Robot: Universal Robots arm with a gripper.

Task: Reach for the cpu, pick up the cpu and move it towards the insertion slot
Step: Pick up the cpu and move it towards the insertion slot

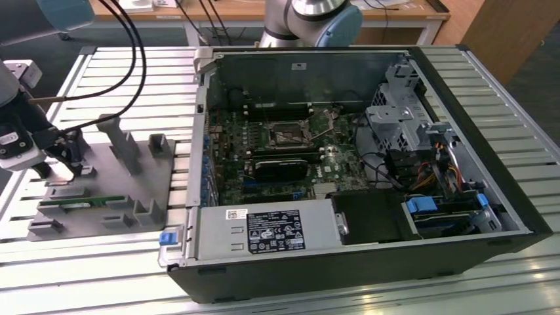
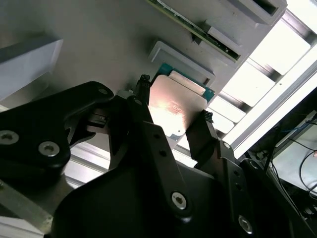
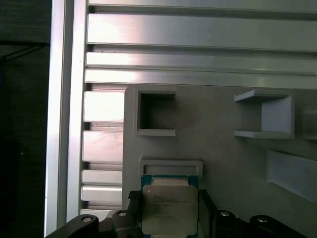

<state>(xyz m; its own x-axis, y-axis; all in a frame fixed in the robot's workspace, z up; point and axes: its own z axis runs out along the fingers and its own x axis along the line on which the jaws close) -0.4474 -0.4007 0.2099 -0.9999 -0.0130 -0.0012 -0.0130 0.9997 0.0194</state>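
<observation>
**Gripper.** In both wrist views the black two-finger gripper is closed on the small flat square cpu, which has a shiny silver metal top and a green rim. The fingers press against two opposite edges of the chip. Its top face is uncovered and catches a bright reflection.

**Position of the cpu.** The chip sits just beside a low raised grey lip on the flat grey plastic fixture plate. It cannot be told whether the chip rests on the plate or is clear of it, as the angle of both wrist views is poor on this point.

**Fixture.** In the first wrist view a square walled pocket stands on the plate beyond the chip. In the exterior view the gripper hangs over the plate's edge at the exterior view's left. The long thin green memory stick lies in a holder on the same plate, near the gripper but apart from it.

**Table.** The plate rests on a ribbed silver aluminium table.

**Computer.** A black open computer case lies on its side on the table, at the exterior view's right of the plate. On the green board inside is the insertion slot, a square dark socket with a silver metal frame (well apart from the gripper and chip). Black cables hang over the table behind the fixture.
</observation>
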